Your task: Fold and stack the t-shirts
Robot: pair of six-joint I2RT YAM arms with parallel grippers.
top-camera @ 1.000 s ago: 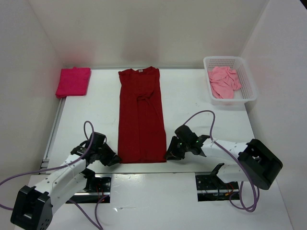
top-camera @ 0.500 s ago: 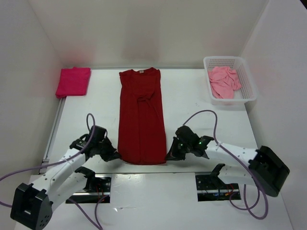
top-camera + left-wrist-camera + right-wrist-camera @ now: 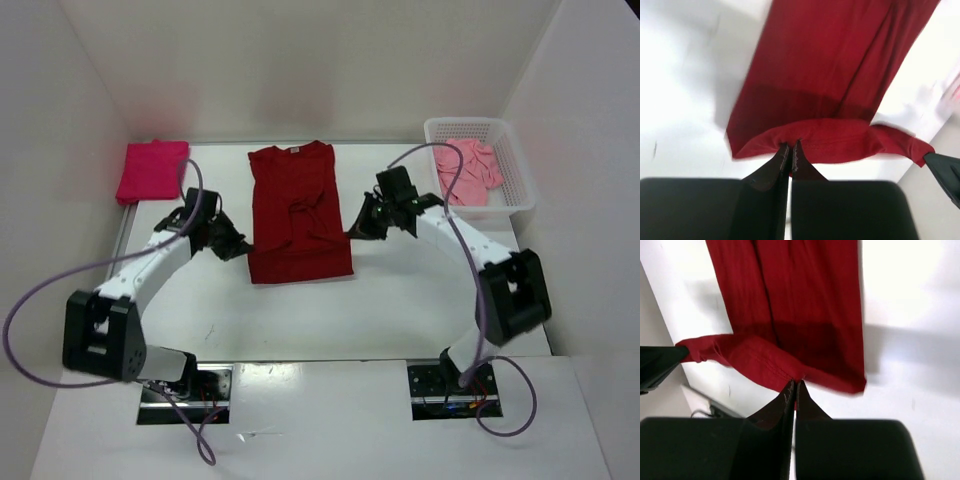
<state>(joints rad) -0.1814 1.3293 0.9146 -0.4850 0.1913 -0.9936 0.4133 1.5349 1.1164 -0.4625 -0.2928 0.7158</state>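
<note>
As two grippers (image 3: pixel 244 251) (image 3: pixel 352 231) pinch one, three t-shirts (image 3: pixel 300 210) (image 3: pixel 152 170) (image 3: pixel 466 172)

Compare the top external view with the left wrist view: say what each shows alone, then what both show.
Only top external: the folded magenta t-shirt. Only left wrist: a close-up of the left gripper pinched shut on the hem. Both: the dark red t-shirt, its near end gathered up.
</note>
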